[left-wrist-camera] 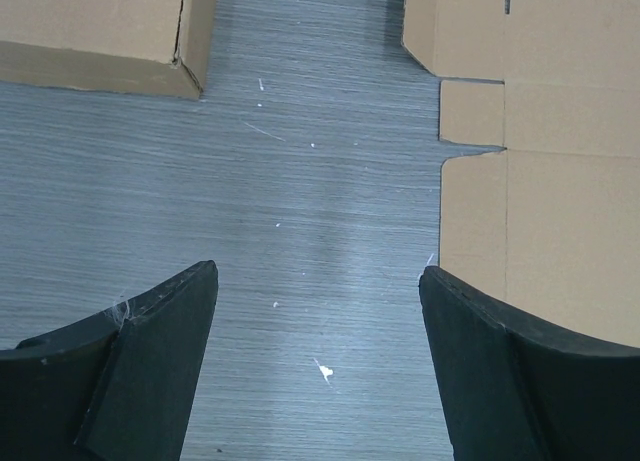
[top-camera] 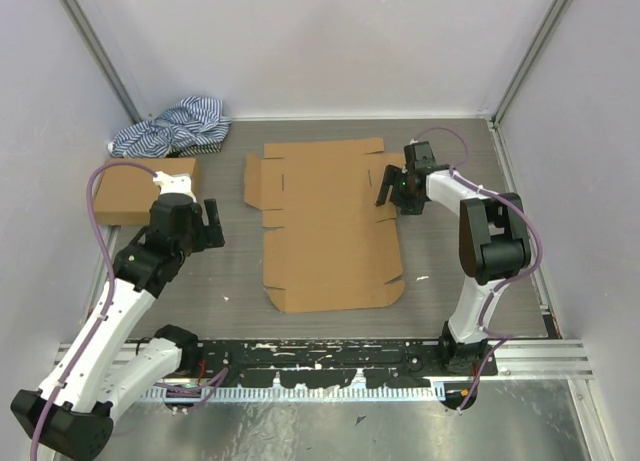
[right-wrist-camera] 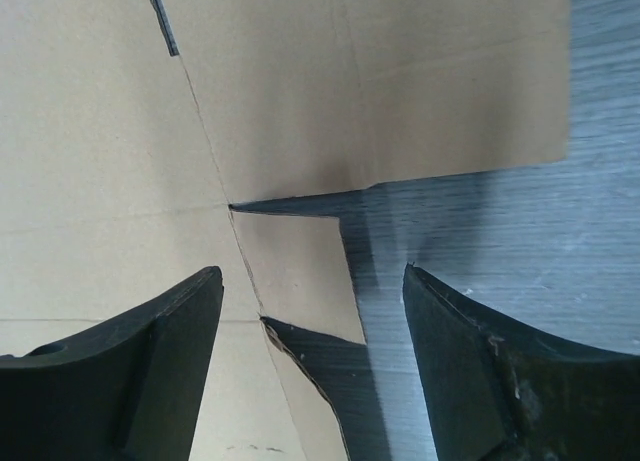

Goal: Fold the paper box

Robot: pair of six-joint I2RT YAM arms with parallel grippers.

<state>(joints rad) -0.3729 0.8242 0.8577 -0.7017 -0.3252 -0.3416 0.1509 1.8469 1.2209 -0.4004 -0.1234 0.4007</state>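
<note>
Grey wood-grain table (top-camera: 230,271), enclosed by pale walls (top-camera: 330,41) on three sides.

The paper box (top-camera: 325,226) lies unfolded and flat at the centre of the table, long axis running near to far. All panels are down and no wall is raised, so folding is judged not yet begun.

Handling, by judgement: light, thin corrugated board, stiff across the panels but hinging readily along its creases. It is likely to slide on the smooth table if pushed from one side only. The best holds are the free edges of the side flaps, where a finger can get underneath.

The right gripper (top-camera: 398,193) hangs over the box's far right edge with its jaws apart, holding nothing. In the wrist view a small tab (right-wrist-camera: 300,271) lies between the fingers. The side flap (right-wrist-camera: 450,91) beyond it casts a shadow, which suggests its edge sits slightly off the table.

The left gripper (left-wrist-camera: 318,281) has its jaws apart over bare table just left of the box, touching nothing.

A sealed carton (top-camera: 130,191) sits at far left, well apart from the box. A striped cloth (top-camera: 175,126) is bunched beyond it.
</note>
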